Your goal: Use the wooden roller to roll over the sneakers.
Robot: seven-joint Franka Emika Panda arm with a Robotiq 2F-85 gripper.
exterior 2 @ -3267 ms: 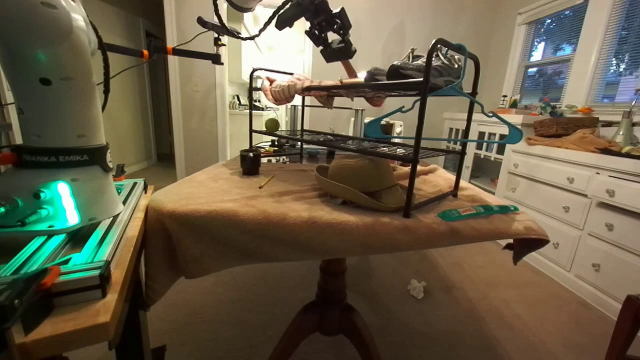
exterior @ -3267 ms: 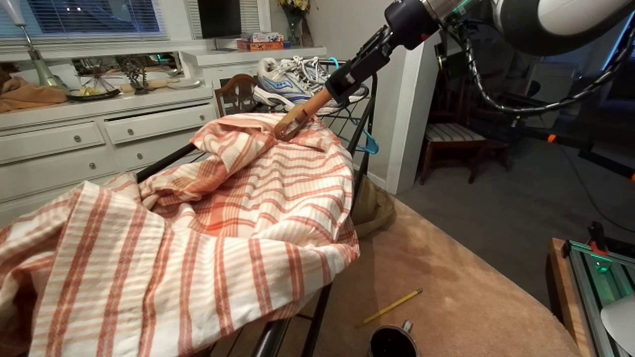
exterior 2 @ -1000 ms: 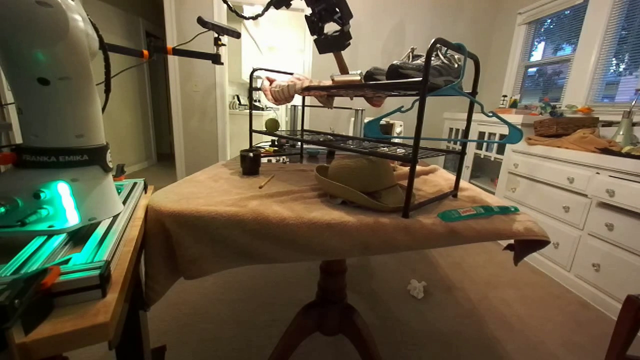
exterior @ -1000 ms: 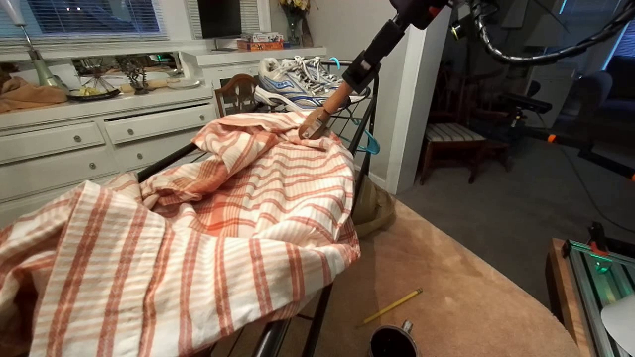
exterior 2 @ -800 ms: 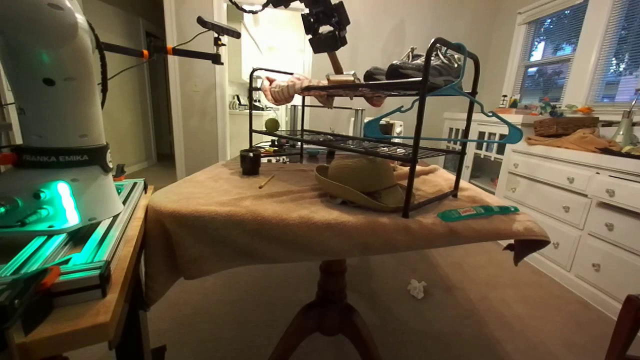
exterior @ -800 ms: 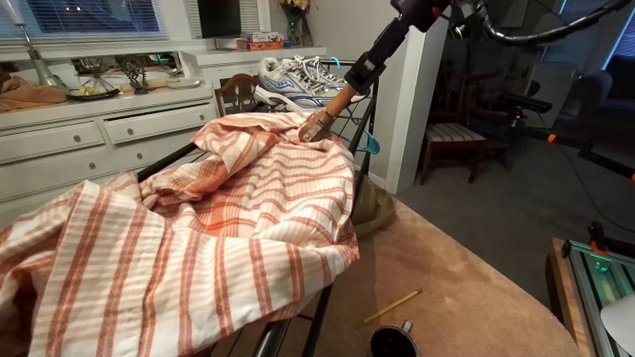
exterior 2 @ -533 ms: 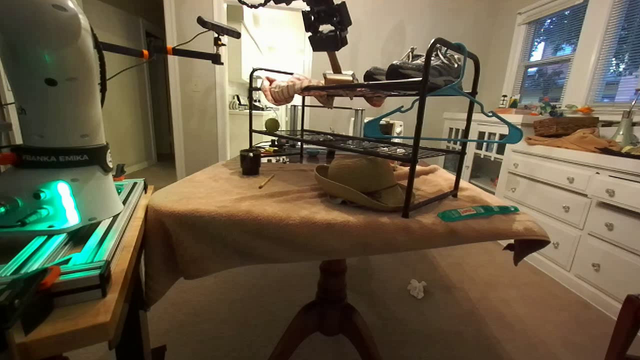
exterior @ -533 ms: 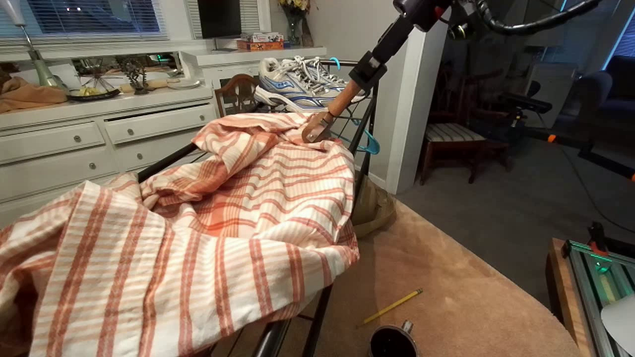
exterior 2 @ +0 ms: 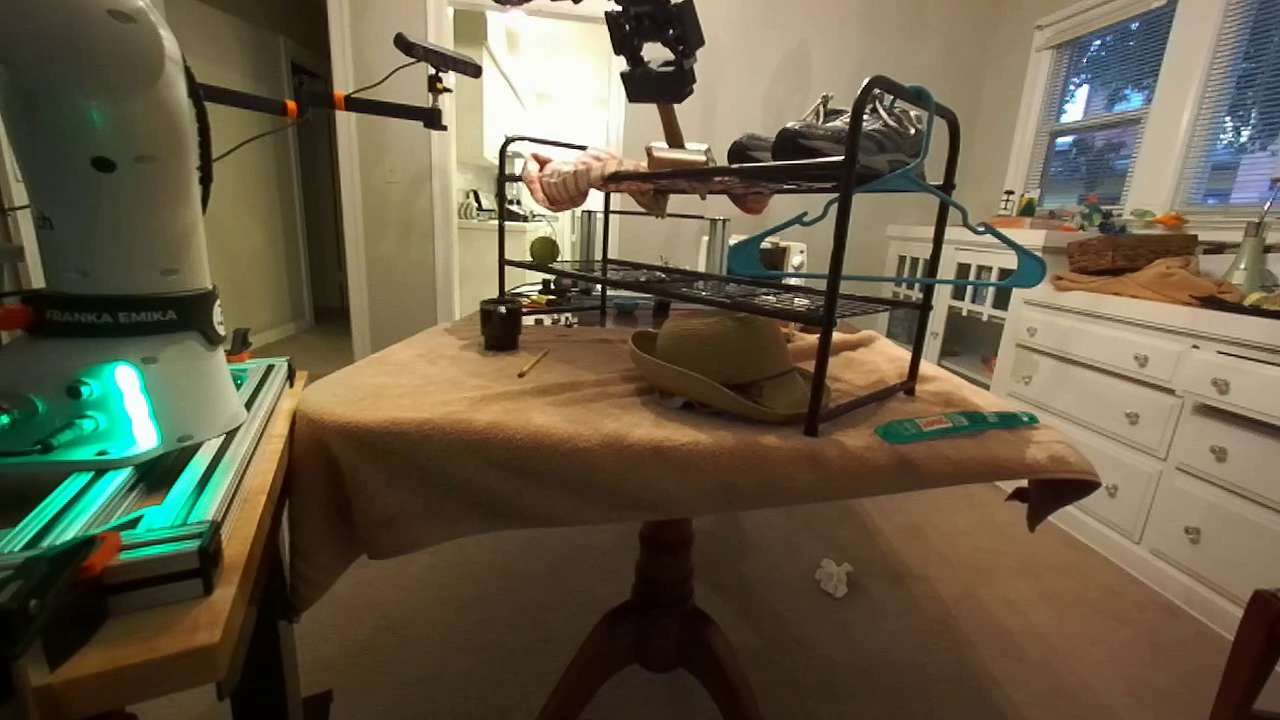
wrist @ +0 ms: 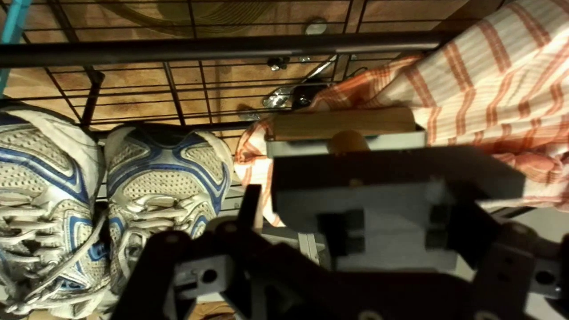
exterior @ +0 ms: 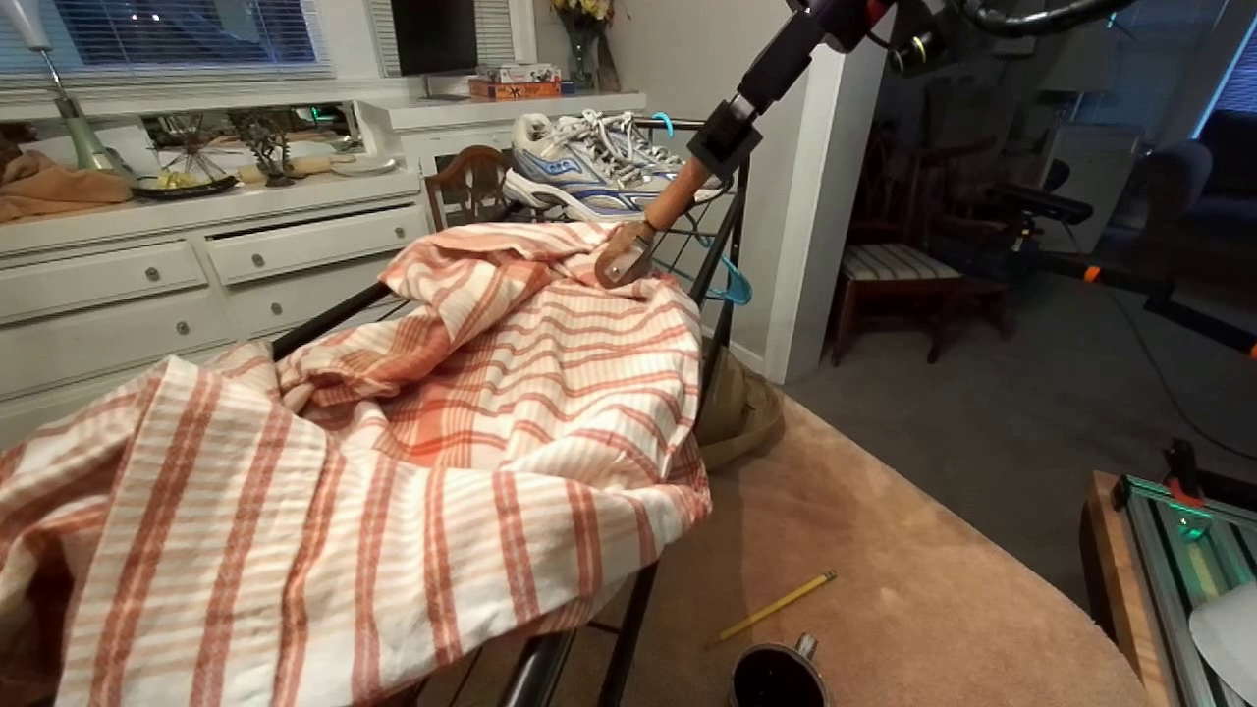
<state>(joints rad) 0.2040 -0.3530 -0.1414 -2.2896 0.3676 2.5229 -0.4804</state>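
Wrist view: you have the roller (wrist: 306, 123) over the cloth (wrist: 484, 89), near but apart from the sneakers (wrist: 165, 182), your gripper (exterior: 723, 143) wide open at the roller's upper end.

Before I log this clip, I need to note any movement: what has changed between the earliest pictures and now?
In an exterior view, the gripper has carried the wooden roller rightward and turned it steeper, its jaws now wide open. The sneakers remain on the rack; pencil and mug are unmoved.
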